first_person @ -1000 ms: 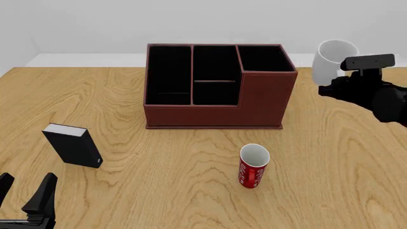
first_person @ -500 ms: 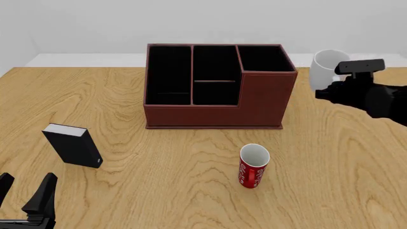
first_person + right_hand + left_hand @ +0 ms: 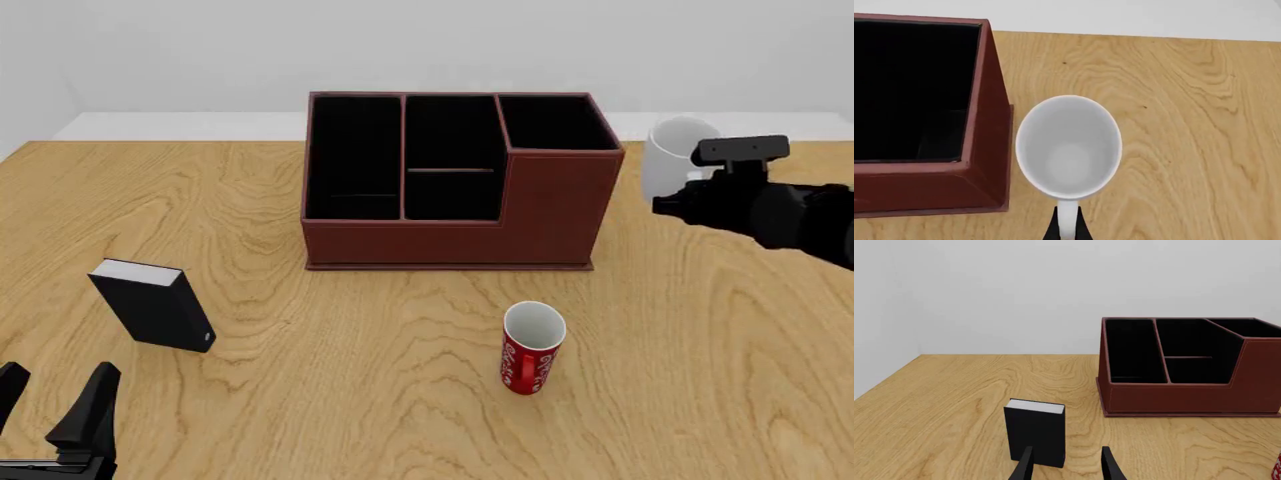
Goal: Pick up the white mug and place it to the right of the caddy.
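A pale wood-grain tabletop (image 3: 400, 400) runs back to a plain light-grey wall. At its middle stands the large dark reddish-brown rectangular caddy (image 3: 534, 215), its black-lined compartments open upward and its near side stepped; nothing shows inside any compartment.

Near the left edge, a small upright black book-like box with a white top (image 3: 150, 303) stands well apart from the caddy. In the left wrist view the same box (image 3: 1035, 432) sits just beyond the left gripper (image 3: 1066, 465), whose two dark fingers are spread with nothing between them. In the front view that left gripper (image 3: 54, 420) rests low at the near left corner.

A narrow red mug with white lettering and a white interior (image 3: 533, 348) stands upright on the near side of the caddy, toward its right end, apart from it and from both arms.

The plain glossy white ceramic mug (image 3: 671, 158) is at the far right, just beside the caddy's right wall, partly hidden by the black right arm. Whether it touches the tabletop cannot be told. In the right wrist view the white mug (image 3: 1069, 145) shows an empty interior, close to the caddy's wall (image 3: 984, 125), and the right gripper (image 3: 1066, 227) pinches its loop handle between closed fingers.
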Available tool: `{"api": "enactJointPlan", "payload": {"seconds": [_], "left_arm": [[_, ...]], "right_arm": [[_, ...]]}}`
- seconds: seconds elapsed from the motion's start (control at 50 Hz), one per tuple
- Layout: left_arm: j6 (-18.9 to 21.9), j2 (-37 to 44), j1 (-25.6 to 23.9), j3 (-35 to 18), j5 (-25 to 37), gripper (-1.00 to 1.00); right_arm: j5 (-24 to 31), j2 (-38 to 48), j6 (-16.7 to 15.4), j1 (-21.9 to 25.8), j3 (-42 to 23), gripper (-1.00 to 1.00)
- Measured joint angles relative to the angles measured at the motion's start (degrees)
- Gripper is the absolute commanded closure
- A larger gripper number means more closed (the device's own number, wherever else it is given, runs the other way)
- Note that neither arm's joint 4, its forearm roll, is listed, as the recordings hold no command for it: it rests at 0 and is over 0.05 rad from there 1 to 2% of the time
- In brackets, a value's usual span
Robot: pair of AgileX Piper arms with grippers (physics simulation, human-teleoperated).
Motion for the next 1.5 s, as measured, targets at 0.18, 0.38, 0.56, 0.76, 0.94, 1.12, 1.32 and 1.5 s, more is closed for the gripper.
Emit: {"api": "enactJointPlan", "payload": {"seconds": [0.18,0.38,0.56,0.76,0.94,1.12,1.32,1.5], "left_arm": [[0.0,0.0,0.0,0.0,0.0,-1.0],[0.0,0.0,0.0,0.0,0.0,-1.0],[0.0,0.0,0.0,0.0,0.0,-1.0],[0.0,0.0,0.0,0.0,0.0,-1.0],[0.0,0.0,0.0,0.0,0.0,-1.0],[0.0,0.0,0.0,0.0,0.0,-1.0],[0.0,0.0,0.0,0.0,0.0,-1.0],[0.0,0.0,0.0,0.0,0.0,-1.0]], "right_arm": [[-0.58,1.43,0.13,0.38,0.09,1.0],[-1.63,2.72,0.45,0.32,0.41,1.0],[-2.87,4.26,0.59,0.41,0.72,1.0],[-4.13,5.51,0.78,0.75,1.25,1.0],[-5.24,6.76,1.03,0.98,1.63,1.0],[-6.4,8.02,1.33,0.99,2.16,1.0],[-7.45,9.46,1.61,1.4,2.45,1.0],[-8.03,10.46,1.77,1.78,2.44,1.0]]}}
